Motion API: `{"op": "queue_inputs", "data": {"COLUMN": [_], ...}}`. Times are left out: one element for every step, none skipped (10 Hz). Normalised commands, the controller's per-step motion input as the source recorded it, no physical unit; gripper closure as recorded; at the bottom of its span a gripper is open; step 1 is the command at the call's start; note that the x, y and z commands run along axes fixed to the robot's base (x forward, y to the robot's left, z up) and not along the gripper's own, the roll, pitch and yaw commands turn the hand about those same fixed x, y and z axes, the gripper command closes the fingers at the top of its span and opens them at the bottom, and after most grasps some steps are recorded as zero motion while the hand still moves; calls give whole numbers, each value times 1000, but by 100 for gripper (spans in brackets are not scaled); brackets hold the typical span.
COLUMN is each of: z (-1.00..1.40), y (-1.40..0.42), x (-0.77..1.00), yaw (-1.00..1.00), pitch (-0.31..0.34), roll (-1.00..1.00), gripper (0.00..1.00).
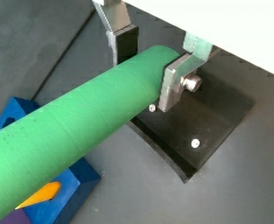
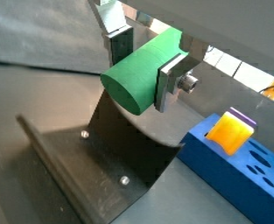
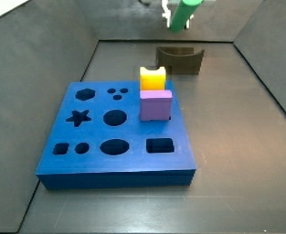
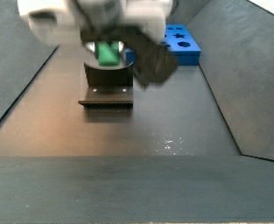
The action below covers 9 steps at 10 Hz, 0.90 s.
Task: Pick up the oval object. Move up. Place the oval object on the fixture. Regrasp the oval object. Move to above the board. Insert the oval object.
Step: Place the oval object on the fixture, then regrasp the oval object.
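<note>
My gripper (image 1: pixel 149 68) is shut on the oval object (image 1: pixel 69 122), a smooth green rod held crosswise near one end between the silver fingers (image 2: pixel 172 80). In a wrist view its flat oval end (image 2: pixel 137 80) faces the camera. The rod hangs in the air over the fixture (image 2: pixel 104 166), whose dark base plate (image 1: pixel 209 122) lies below it. In both side views the gripper (image 3: pixel 182 13) holds the green rod (image 4: pixel 106 55) above the fixture (image 3: pixel 179 60), not touching it. The blue board (image 3: pixel 132 163) lies nearer the front.
A yellow block (image 3: pixel 153 78) and a purple cube (image 3: pixel 156 104) stand in the board's right side. Grey walls enclose the dark floor. The board (image 4: pixel 184 52) lies behind the arm in a side view.
</note>
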Motion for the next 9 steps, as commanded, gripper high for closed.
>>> {"op": "queue_inputs", "data": {"z": [-1000, -1000, -1000, -971, -780, -518, -328, 0, 1000], "y": [105, 115, 124, 131, 100, 72, 66, 0, 0], "x": [174, 184, 200, 203, 174, 124, 104, 0, 0], "yaw": [-164, -156, -146, -139, -129, -119, -110, 0, 31], "pitch": [78, 63, 50, 43, 35, 19, 1, 0, 52], "roll": [-898, -739, -528, -372, -259, -195, -183, 0, 10], "gripper": [100, 100, 100, 100, 100, 100, 100, 0, 0]}}
